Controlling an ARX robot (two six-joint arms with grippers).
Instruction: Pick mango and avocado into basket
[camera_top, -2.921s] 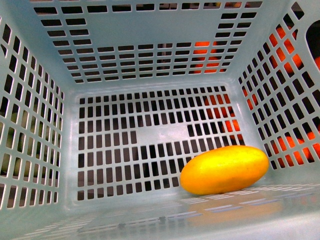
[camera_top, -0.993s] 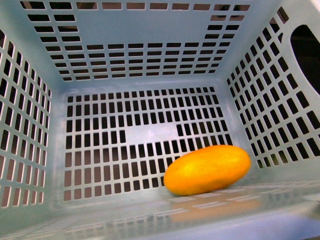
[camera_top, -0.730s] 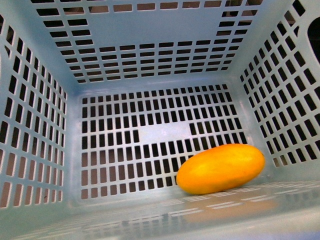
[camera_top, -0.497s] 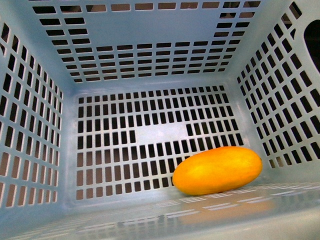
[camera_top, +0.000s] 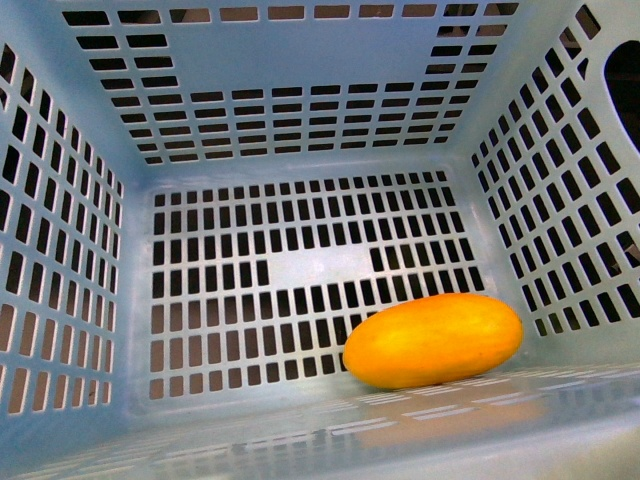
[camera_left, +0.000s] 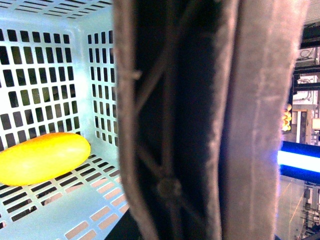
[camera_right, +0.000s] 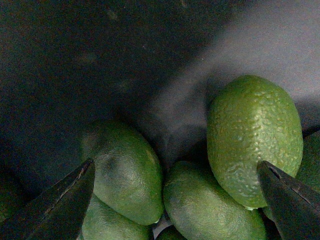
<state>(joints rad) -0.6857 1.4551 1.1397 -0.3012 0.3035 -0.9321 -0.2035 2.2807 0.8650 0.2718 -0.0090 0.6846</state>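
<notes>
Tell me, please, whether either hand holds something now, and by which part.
The right hand is open over the avocados and holds nothing. Whether the left hand holds anything cannot be told; its view is blocked.

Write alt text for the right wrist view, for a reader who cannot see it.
Several green avocados lie piled together on a dark surface, seen up close. The right gripper is open and holds nothing, its two dark fingertips spread wide on either side of the pile. The brightest avocado, with pebbly skin, sits beside one fingertip.
</notes>
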